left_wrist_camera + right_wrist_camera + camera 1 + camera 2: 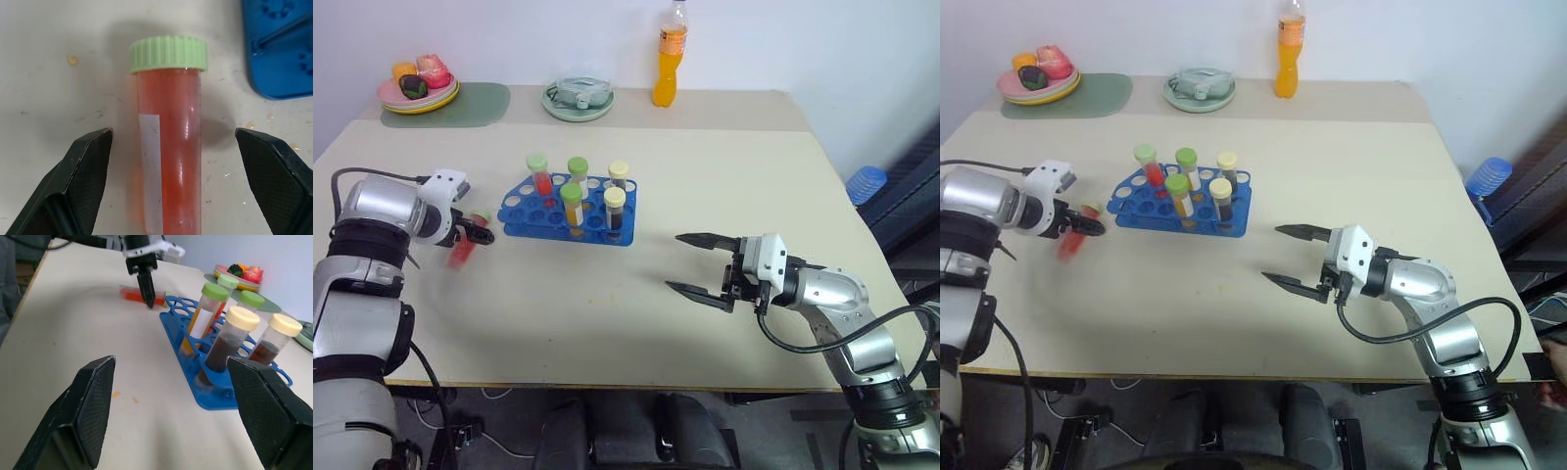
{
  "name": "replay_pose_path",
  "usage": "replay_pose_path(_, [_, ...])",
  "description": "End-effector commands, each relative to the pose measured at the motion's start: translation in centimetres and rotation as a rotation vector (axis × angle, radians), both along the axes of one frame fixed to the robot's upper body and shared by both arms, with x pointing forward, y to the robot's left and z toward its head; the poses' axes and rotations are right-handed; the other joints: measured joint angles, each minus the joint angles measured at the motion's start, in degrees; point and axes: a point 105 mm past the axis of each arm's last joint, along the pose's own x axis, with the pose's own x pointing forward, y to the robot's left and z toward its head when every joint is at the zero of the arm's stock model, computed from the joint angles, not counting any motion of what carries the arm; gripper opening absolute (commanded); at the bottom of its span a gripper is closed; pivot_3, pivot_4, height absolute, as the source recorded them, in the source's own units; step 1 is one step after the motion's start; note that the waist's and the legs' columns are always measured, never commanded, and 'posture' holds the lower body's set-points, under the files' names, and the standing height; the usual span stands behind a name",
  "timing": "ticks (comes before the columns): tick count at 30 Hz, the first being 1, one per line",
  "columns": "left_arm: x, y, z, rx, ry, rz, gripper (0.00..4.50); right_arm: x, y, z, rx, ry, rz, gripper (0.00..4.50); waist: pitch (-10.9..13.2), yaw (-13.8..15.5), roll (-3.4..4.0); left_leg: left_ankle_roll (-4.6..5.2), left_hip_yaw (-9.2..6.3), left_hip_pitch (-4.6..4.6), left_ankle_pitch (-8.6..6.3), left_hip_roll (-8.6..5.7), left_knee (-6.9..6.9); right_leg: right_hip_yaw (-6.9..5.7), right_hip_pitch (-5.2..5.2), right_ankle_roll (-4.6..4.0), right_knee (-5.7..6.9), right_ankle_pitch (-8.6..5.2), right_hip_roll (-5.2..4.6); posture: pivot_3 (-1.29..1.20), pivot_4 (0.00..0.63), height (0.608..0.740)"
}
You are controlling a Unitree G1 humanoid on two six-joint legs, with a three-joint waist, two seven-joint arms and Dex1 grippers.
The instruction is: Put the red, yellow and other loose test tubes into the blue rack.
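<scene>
Blue rack (pixel 570 217) standing mid-table toward the left edge, five capped tubes upright inside. Right gripper (pixel 693 264) spread wide, empty. Left gripper (pixel 186 181) released, straddling red test tube (pixel 168 147) lying flat beside rack.

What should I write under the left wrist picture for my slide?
Open left gripper straddling a red test tube lying on the table beside the blue rack.
</scene>
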Motion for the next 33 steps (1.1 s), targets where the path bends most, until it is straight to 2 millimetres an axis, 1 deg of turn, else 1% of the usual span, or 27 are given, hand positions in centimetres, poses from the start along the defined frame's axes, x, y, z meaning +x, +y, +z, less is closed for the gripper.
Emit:
replay_pose_path(1, [0.5, 0.1, 1.1, 0.023, -0.029, 0.000, 3.56, -0.3, 0.3, 1.7, 0.025, -0.053, 0.015, 3.71, 0.0, 0.0, 0.00, 0.00, 0.00, 0.00, 0.00, 0.00, 0.01, 0.00, 0.00, 0.00, 0.00, 0.00, 0.00, 0.00, 0.150, 0.740])
replay_pose_path(2, [0.5, 0.1, 1.1, 0.028, -0.028, -0.001, 3.22, -0.2, 0.3, 1.8, 0.024, -0.054, 0.017, 3.71, 0.0, 0.0, 0.00, 0.00, 0.00, 0.00, 0.00, 0.00, 0.00, 0.00, 0.00, 0.00, 0.00, 0.00, 0.00, 0.00, 0.150, 0.740])
replay_pose_path(4, [0.4, 0.0, 1.1, 0.028, -0.026, 0.001, 2.35, -0.2, 0.3, 1.9, 0.024, -0.055, 0.017, 3.71, 0.0, 0.0, 0.00, 0.00, 0.00, 0.00, 0.00, 0.00, 0.00, 0.00, 0.00, 0.00, 0.00, 0.00, 0.00, 0.00, 0.150, 0.740])
replay_pose_path(5, [0.4, 0.0, 1.1, 0.028, -0.024, 0.001, 1.73, -0.1, 0.3, 2.0, 0.024, -0.055, 0.018, 3.71, 0.0, 0.0, 0.00, 0.00, -0.01, 0.00, 0.00, 0.00, 0.00, 0.00, 0.00, 0.00, 0.00, 0.00, 0.00, 0.00, 0.150, 0.740])
replay_pose_path(7, [0.3, 0.0, 1.2, 0.026, -0.023, 0.004, 0.82, -0.1, 0.4, 2.0, 0.022, -0.055, 0.018, 3.71, 0.0, 0.0, -0.01, 0.00, 0.00, 0.00, 0.00, 0.00, 0.01, 0.00, 0.00, 0.00, 0.00, 0.00, -0.01, 0.00, 0.150, 0.740])
replay_pose_path(8, [0.2, 0.0, 1.2, 0.020, -0.020, 0.006, 0.75, -0.1, 0.4, 1.9, 0.021, -0.055, 0.019, 3.71, 0.0, 0.0, -0.01, 0.00, -0.01, 0.00, 0.00, 0.00, 0.01, 0.00, 0.00, 0.00, 0.00, 0.00, 0.00, 0.00, 0.150, 0.740])
replay_pose_path(12, [-0.4, 0.4, 1.9, 0.002, -0.036, 0.027, 0.75, 0.0, 0.5, 1.8, 0.021, -0.054, 0.022, 3.71, 0.0, -0.1, -0.01, 0.01, -0.01, -0.02, 0.00, 0.00, 0.01, 0.00, 0.00, 0.00, 0.01, 0.00, -0.01, 0.00, 0.150, 0.740])
replay_pose_path(14, [-0.6, 0.4, 2.9, -0.023, -0.088, 0.016, 0.75, 0.2, 0.5, 1.7, 0.021, -0.054, 0.023, 3.71, 0.0, -0.3, -0.01, 0.00, -0.01, -0.01, 0.00, 0.01, 0.01, 0.00, -0.02, 0.00, 0.02, 0.00, 0.00, 0.00, 0.150, 0.740])
replay_pose_path(16, [-0.7, 0.3, 4.4, -0.052, -0.187, 0.002, 0.75, 0.4, 0.5, 1.7, 0.021, -0.055, 0.028, 3.71, 0.0, -0.3, -0.02, 0.00, -0.02, -0.01, 0.00, 0.03, 0.01, 0.00, -0.04, 0.00, 0.03, 0.00, 0.00, 0.00, 0.150, 0.740])
replay_pose_path(17, [-0.5, 0.0, 5.5, -0.092, -0.273, -0.018, 0.75, 0.5, 0.5, 1.7, 0.021, -0.056, 0.030, 3.71, 0.0, -0.3, -0.01, 0.00, -0.02, -0.01, 0.00, 0.03, 0.01, 0.01, -0.04, 0.00, 0.05, 0.00, 0.00, 0.00, 0.150, 0.740])
replay_pose_path(19, [-0.1, -0.1, 8.3, -0.093, -0.530, -0.070, 0.75, 0.6, 0.6, 1.8, 0.021, -0.058, 0.036, 3.71, 0.0, -0.1, -0.02, 0.00, -0.02, -0.01, 0.00, 0.03, 0.02, 0.01, -0.04, 0.00, 0.04, 0.00, -0.02, 0.00, 0.150, 0.740])
replay_pose_path(20, [-0.3, -0.3, 9.2, -0.097, -0.631, -0.097, 0.75, 0.7, 0.6, 1.8, 0.020, -0.060, 0.041, 3.71, 0.0, -0.1, -0.02, 0.00, -0.04, -0.03, 0.00, 0.04, 0.04, 0.01, -0.03, 0.00, 0.05, 0.00, -0.04, 0.00, 0.150, 0.740])
replay_pose_path(21, [-0.9, -0.7, 9.6, -0.117, -0.690, -0.132, 0.75, 0.7, 0.7, 1.9, 0.020, -0.061, 0.045, 3.71, 0.0, -0.1, -0.02, 0.00, -0.03, -0.04, 0.00, 0.04, 0.06, 0.01, -0.04, 0.00, 0.06, 0.01, -0.07, 0.00, 0.150, 0.740])
replay_pose_path(22, [-1.2, -1.2, 10.6, -0.112, -0.806, -0.145, 0.75, 0.9, 0.6, 1.9, 0.016, -0.062, 0.052, 3.71, 0.0, -0.1, -0.03, 0.00, -0.04, -0.04, 0.00, 0.03, 0.06, 0.01, -0.04, 0.00, 0.07, 0.01, -0.08, 0.00, 0.150, 0.740])
replay_pose_path(23, [-1.6, -1.4, 11.2, -0.108, -0.885, -0.145, 0.75, 0.9, 0.6, 1.9, 0.013, -0.063, 0.056, 3.71, 0.0, 0.0, 0.00, 0.00, -0.02, -0.03, 0.00, 0.02, 0.06, 0.00, -0.02, 0.00, 0.06, 0.01, -0.08, 0.00, 0.150, 0.740])
replay_pose_path(25, [-2.4, -2.7, 11.0, -0.185, -0.923, -0.190, 0.75, 1.1, 0.5, 1.9, 0.009, -0.064, 0.060, 3.71, 0.0, 0.2, -0.02, 0.01, -0.03, -0.04, 0.00, -0.01, 0.06, 0.00, 0.00, 0.01, 0.06, 0.01, -0.11, 0.00, 0.150, 0.740])
replay_pose_path(28, [-3.1, -4.7, 10.7, -0.143, -1.072, -0.270, 0.75, 1.2, 0.3, 2.0, 0.000, -0.069, 0.061, 3.71, 0.0, 0.2, -0.03, 0.01, -0.01, -0.01, 0.00, -0.03, 0.08, 0.00, 0.03, 0.01, 0.05, 0.01, -0.11, 0.00, 0.150, 0.740])
replay_pose_path(29, [-3.4, -5.4, 11.1, -0.157, -1.160, -0.278, 0.75, 1.2, 0.2, 2.1, -0.002, -0.071, 0.060, 3.71, 0.0, 0.2, -0.02, 0.01, -0.03, -0.01, 0.00, -0.03, 0.08, 0.00, 0.04, 0.01, 0.04, 0.01, -0.10, 0.00, 0.150, 0.740])
replay_pose_path(31, [-3.8, -6.4, 11.1, -0.223, -1.265, -0.272, 0.75, 1.2, 0.0, 2.1, -0.010, -0.074, 0.055, 3.71, 0.0, 0.2, -0.03, 0.01, -0.02, -0.01, 0.00, -0.04, 0.08, 0.00, 0.04, 0.01, 0.03, 0.01, -0.11, 0.00, 0.150, 0.740])
replay_pose_path(33, [-3.8, -7.1, 10.9, -0.209, -1.347, -0.273, 0.75, 1.2, -0.2, 2.1, -0.015, -0.075, 0.049, 3.71, 0.0, 0.2, -0.04, 0.01, -0.01, 0.00, -0.01, -0.04, 0.08, 0.00, 0.05, 0.00, 0.01, 0.02, -0.11, 0.00, 0.150, 0.740])
